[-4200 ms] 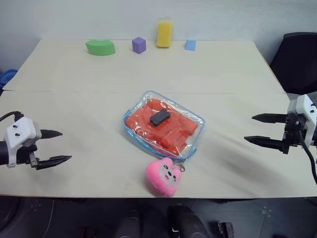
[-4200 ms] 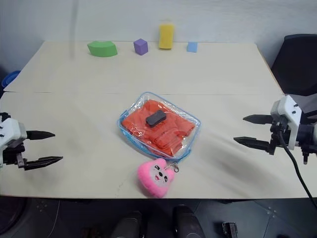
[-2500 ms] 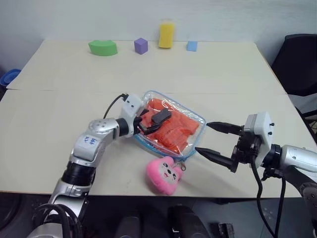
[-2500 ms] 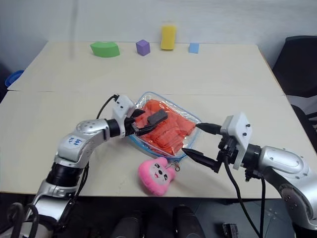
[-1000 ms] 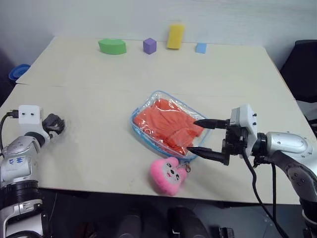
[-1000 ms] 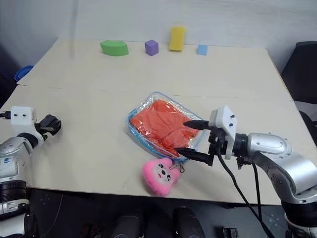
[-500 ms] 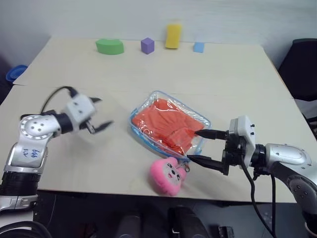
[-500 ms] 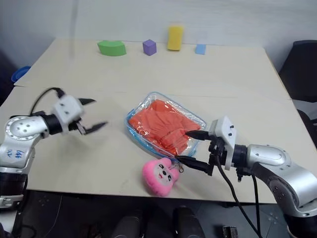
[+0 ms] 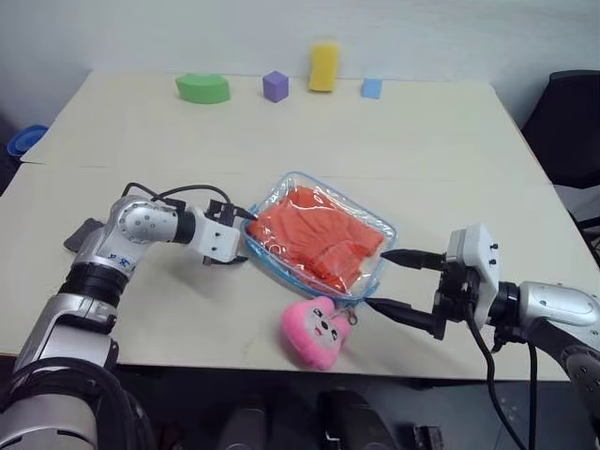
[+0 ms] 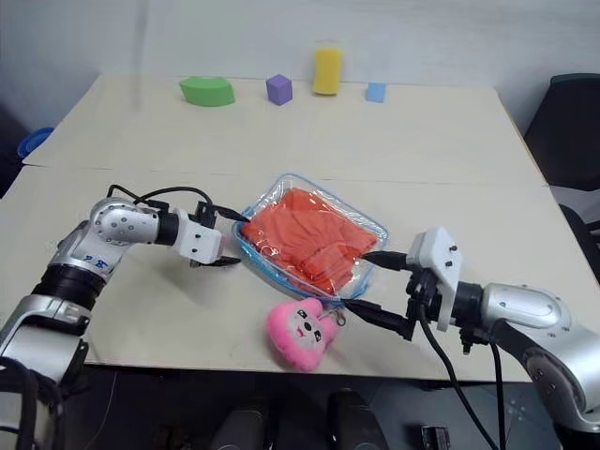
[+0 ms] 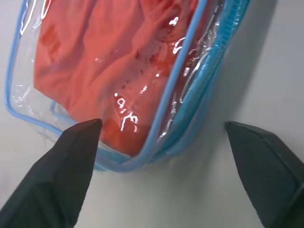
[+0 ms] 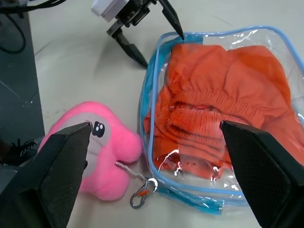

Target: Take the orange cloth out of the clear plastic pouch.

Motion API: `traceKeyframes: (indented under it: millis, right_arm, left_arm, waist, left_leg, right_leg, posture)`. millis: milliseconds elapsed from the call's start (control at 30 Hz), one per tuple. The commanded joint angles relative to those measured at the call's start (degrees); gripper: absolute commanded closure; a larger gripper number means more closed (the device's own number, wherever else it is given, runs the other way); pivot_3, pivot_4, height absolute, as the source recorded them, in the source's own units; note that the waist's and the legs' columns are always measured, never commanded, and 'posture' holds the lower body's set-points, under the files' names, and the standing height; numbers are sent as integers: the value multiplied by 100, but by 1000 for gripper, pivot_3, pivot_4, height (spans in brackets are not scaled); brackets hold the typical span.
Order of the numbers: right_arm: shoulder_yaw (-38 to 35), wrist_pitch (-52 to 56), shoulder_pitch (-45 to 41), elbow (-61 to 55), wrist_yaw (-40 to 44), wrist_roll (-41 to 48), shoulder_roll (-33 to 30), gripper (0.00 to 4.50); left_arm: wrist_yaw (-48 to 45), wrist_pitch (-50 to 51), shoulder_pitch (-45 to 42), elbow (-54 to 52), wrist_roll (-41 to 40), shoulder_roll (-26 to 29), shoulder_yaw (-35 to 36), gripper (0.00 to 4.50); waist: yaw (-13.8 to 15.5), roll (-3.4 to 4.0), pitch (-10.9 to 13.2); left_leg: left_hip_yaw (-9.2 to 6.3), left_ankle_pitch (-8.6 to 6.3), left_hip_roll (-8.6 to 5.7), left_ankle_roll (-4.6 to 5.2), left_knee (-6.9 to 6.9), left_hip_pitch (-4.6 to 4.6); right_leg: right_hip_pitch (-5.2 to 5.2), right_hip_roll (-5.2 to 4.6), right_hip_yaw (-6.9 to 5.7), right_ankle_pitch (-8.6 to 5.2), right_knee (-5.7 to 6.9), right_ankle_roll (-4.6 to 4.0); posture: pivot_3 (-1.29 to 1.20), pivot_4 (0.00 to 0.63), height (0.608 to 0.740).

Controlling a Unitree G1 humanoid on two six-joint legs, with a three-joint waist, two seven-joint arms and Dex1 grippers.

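Green (image 9: 202, 88), purple (image 9: 275, 85), yellow (image 9: 324, 66), blue blocks (image 9: 372, 88) at table's (image 9: 422, 150) far edge.

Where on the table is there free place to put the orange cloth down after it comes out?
The broad bare stretch of table between the clear plastic pouch and the far row of foam blocks is free. The near edge is crowded: pink plush charm, left tool, right tool.

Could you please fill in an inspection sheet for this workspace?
Surface: beige table, seam across it.
Job's things: pouch flat at centre, cloth inside; pink charm clipped on.
Clutter: green, purple, yellow and blue blocks along the far edge.
Grippers: left gripper open at the pouch's left corner; right gripper open beside its right end, holding nothing.
Cables: black cable on the left arm.
Surroundings: dark chair at right.
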Motion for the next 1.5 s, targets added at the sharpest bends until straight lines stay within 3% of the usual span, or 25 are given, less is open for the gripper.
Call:
traceKeyframes:
  millis: [33,233,400,533,633,800,1033,1233,1333,1500]
  right_arm:
    - [-277,-73,13,-196,12,63,-136,0]
    - [-211,-79,-62,-172,-53,39,-118,0]
    - [-119,-90,-72,-203,-64,-2,-108,0]
    - [-64,-74,-132,-183,-89,2,-97,0]
    - [-15,-82,-128,-175,-68,-19,-114,0]
    - [71,-111,-179,-105,29,-77,-164,0]
    - [281,-179,-467,170,309,-282,-208,0]
    - [316,-214,-550,284,450,-354,-198,0]
    - [307,-226,-529,281,508,-380,-205,0]
    - [441,-554,-463,404,864,-831,-435,0]
  left_arm:
    - [51,-280,-229,305,-17,-63,65,1221]
    - [-320,-209,-99,254,-308,-24,127,3125]
    - [-500,1190,748,-1066,-461,327,353,4486]
    - [155,3473,2047,-3199,-169,611,1036,4486]
    - [499,5279,3137,-5063,182,503,1411,4486]
    - [793,6829,3801,-6426,477,300,1411,4486]
    - [1241,6612,4154,-6380,609,267,1309,4486]
    - [1410,6288,4400,-6212,219,219,1694,2893]
    - [1174,6371,4450,-6328,-371,240,2197,2045]
    - [-349,6068,4303,-6555,-2207,753,3100,2045]
  waist:
    - [-5,0,0]
    - [-16,0,0]
    - [-44,0,0]
    - [-113,1,0]
    - [-162,1,0]
    - [-145,1,0]
    - [-145,1,0]
    - [-157,1,-1]
    - [-157,1,-1]
    - [-149,1,0]
  left_leg:
    - [0,0,-1,0,1,0]
    - [0,1,2,-3,-1,1]
    - [0,4,5,-7,-3,2]
    - [-1,2,8,-3,-7,6]
    - [-5,0,9,-1,-7,7]
    - [-5,0,8,-1,-9,15]
    - [-4,0,6,0,-11,22]
    - [-3,-1,7,1,-16,26]
    - [-2,-1,7,1,-16,26]
    - [-4,0,8,0,-15,22]
  right_leg:
    - [0,0,0,0,1,0]
    - [-3,4,0,0,5,0]
    - [-4,4,2,0,5,0]
    - [-2,3,6,0,7,0]
    - [1,3,4,0,8,0]
    - [9,4,4,0,9,0]
    - [13,3,5,0,7,0]
    - [14,4,6,0,7,0]
    - [14,3,7,0,6,0]
    - [13,2,3,0,3,0]
  posture:
    - [0,150,740]
    - [0,150,740]
    - [0,150,740]
    - [0,150,740]
    - [0,150,740]
    - [0,150,740]
    - [0,150,740]
    - [0,150,740]
    - [0,150,740]
    - [0,150,740]
